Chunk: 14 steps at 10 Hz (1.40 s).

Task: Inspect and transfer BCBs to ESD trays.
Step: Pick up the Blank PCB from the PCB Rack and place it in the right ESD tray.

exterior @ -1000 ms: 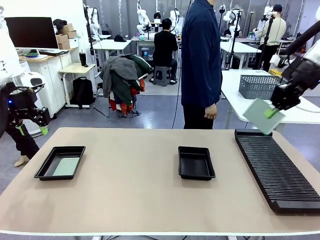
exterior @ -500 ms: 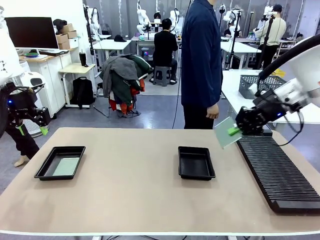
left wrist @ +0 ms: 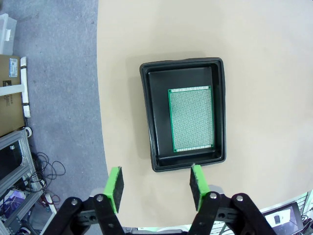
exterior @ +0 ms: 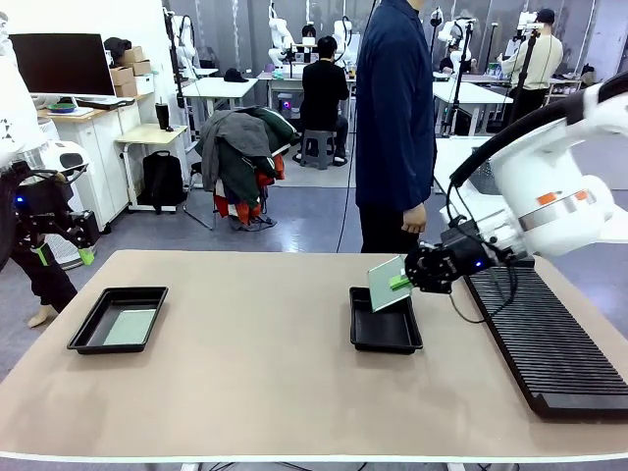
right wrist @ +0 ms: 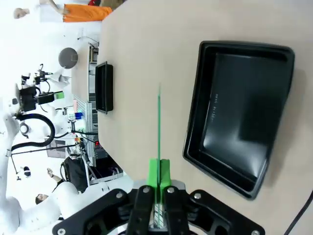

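Note:
My right gripper [exterior: 400, 282] is shut on a green BCB [exterior: 386, 285], holding it tilted on edge just above the middle ESD tray [exterior: 384, 337], whose floor is bare. In the right wrist view that BCB [right wrist: 159, 128] shows edge-on between the shut fingers of the gripper [right wrist: 159, 177], beside the black tray [right wrist: 239, 110]. A second ESD tray [exterior: 90, 330] at the table's left holds another BCB [exterior: 131, 327] lying flat. My left gripper [left wrist: 156, 187] hangs open high above that tray [left wrist: 147, 112] and its board [left wrist: 191, 119], holding nothing. It is also at the far left [exterior: 61, 251], over the table.
A long black slotted rack [exterior: 545, 334] lies along the table's right side. A person [exterior: 395, 118] in dark blue stands at the far edge, one hand [exterior: 415, 219] hanging near the middle tray. The table's front and centre-left are bare.
My right arm has carried the green board leftward and down, from above the rack's far end to over the middle tray. The left arm has stayed still.

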### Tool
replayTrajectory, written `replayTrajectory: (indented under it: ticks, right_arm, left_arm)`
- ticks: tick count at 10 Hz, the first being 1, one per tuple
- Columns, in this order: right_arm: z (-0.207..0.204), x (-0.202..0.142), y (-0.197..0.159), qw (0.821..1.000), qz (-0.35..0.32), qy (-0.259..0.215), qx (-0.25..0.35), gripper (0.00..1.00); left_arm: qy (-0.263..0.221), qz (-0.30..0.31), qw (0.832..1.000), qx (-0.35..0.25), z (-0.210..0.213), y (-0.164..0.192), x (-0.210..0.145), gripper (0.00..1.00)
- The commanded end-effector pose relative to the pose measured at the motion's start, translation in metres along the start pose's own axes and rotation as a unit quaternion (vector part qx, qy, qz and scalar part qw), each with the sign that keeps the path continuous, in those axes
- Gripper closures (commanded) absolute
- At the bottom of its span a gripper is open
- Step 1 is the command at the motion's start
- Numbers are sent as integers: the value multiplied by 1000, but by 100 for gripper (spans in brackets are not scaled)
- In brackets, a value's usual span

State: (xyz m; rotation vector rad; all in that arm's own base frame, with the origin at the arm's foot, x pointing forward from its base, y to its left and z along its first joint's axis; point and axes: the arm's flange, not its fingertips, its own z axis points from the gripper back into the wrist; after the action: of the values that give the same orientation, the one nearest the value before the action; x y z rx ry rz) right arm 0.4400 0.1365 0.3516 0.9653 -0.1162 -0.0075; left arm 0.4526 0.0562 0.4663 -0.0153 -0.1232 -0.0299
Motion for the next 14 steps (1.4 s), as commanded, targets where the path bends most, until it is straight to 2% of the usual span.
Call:
replayTrajectory:
  ticks: [1,3,5,9,14]
  right_arm:
    - [-24,10,-11,1000,-5,-16,1,97]
    - [-40,11,-25,1000,-11,-16,9,97]
    - [-43,9,-39,1000,-19,-24,6,97]
    - [-54,15,-66,999,-34,-14,13,97]
    - [-62,16,-64,999,-40,-9,-15,97]
  left_arm:
    - [-3,0,1000,1,-2,0,-2,27]
    - [-3,0,1000,1,-2,0,-2,27]
    - [-3,0,1000,1,-2,0,-2,27]
    - [-3,0,1000,1,-2,0,-2,27]
    - [-3,0,1000,1,-2,0,-2,27]
